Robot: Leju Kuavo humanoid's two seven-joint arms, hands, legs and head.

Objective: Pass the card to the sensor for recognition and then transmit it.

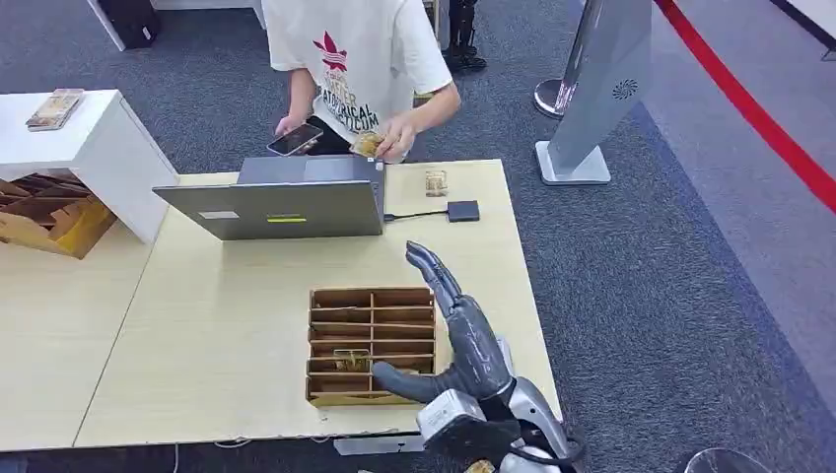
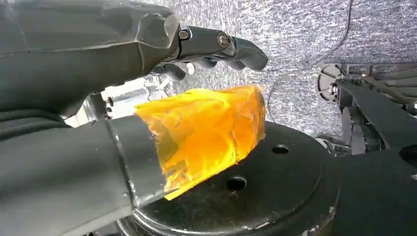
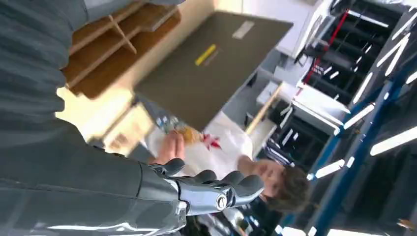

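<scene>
Table (image 1: 217, 335) carries one laptop (image 1: 286, 209), one divided wooden box (image 1: 372, 345), one sensor (image 1: 462, 210). Right hand (image 1: 458, 340) released, empty; left hand (image 2: 206, 46) open, empty.

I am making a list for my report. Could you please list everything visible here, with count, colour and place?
table: one, light wood, centre.
wooden tray: one, brown, divided, near edge.
laptop: one, grey, far side.
small dark box: one, cabled, beside laptop.
cards: several, far edge, in person's hand and in tray.
white cabinet: one, left.
phone: one, in person's hand.
person: one, white shirt, behind table.
right hand: grey, fingers apart, above tray.
left hand: grey, hanging low.
</scene>
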